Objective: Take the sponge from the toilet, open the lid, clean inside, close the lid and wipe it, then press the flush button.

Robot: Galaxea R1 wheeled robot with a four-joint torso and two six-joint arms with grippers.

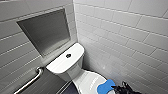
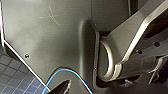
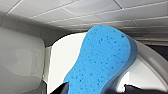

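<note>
Find the sponge (image 1: pixel 106 86) lying on the closed lid (image 1: pixel 86 79) of the toilet (image 1: pixel 75 73), toward the front, with the right gripper (image 1: pixel 118 88) right at its outer end. Going by the right wrist camera, read the fingers (image 3: pixel 63 89) as spread to either side of the sponge's near end, one against its edge and the other a little off it, so not yet pinched shut. Before lifting, push in a touch deeper so that more than the very tip sits between the jaws, then close gently. Expect something soft and porous, likely to squash rather than slip, but apt to flop if caught by a corner alone. Lift straight up off the glossy cover rather than dragging across it. As for what holds things: treat the bowl as unknown, shut under the lid with its contents hidden. Count the tank (image 1: pixel 60 65) as closed too, with the dark flush button (image 1: pixel 68 55) set in its top, well apart from the sponge. Note the grey recess (image 1: pixel 45 32) in the wall behind, showing just its bare back.
</note>
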